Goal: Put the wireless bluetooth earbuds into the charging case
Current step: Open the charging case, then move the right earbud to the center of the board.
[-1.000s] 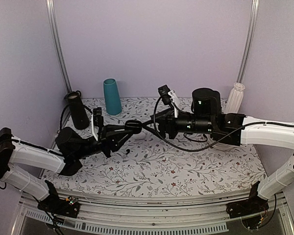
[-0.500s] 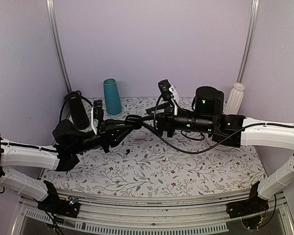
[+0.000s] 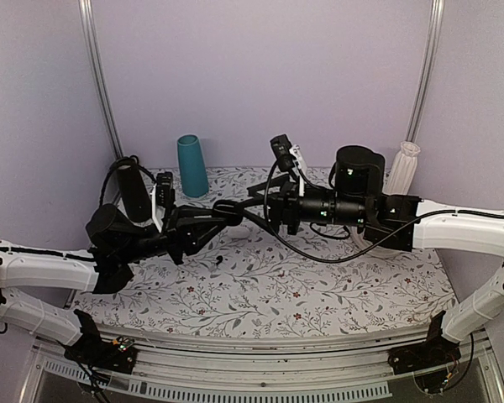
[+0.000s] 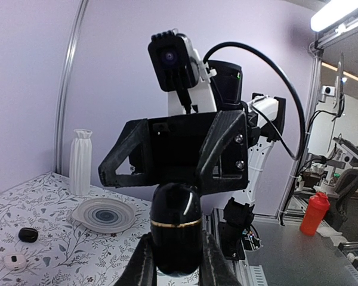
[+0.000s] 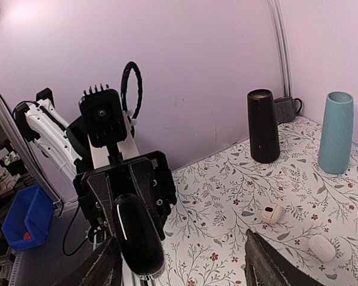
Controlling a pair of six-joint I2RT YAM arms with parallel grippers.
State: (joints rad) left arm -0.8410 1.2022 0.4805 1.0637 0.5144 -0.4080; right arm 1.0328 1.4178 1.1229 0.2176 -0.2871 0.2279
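Our left claw (image 4: 176, 247) is clamped on the charging case (image 4: 176, 208), held in the air above the worktop (image 3: 319, 277). In the top view the case's long axis runs 9 to 3 o'clock. The right claw (image 5: 185, 262) stands wide open at its 3 o'clock, gripping nothing and nearest the free end. Only the left wrist view shows the case's gold seam. The top view shows a dark speck (image 3: 221, 260) on the worktop, perhaps an earbud.
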